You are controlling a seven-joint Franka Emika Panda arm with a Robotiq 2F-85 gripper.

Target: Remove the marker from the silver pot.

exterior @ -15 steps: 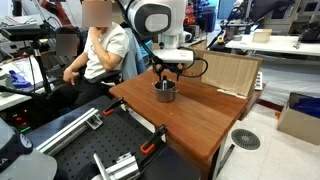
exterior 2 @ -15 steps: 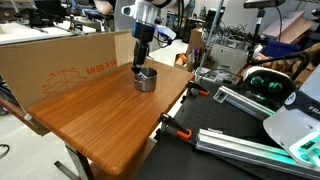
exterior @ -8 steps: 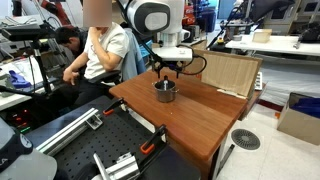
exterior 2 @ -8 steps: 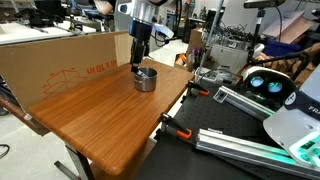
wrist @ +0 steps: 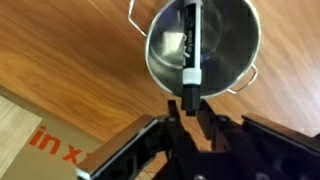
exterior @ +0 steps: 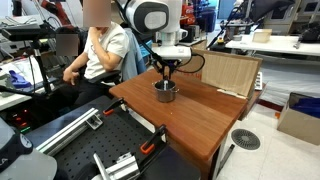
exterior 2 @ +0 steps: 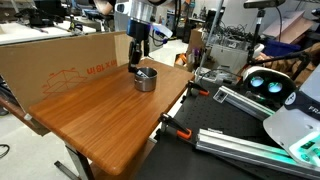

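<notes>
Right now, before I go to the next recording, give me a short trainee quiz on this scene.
1. True or false: the gripper is shut on one end of the marker.
2. In the wrist view, the marker's far end shows: A) within the rim of the pot; B) wholly clear of the pot; C) hidden from view.
3. Fill in: in both exterior views the pot stands on the wooden ____.
Key: 1 false; 2 A; 3 table.
</notes>
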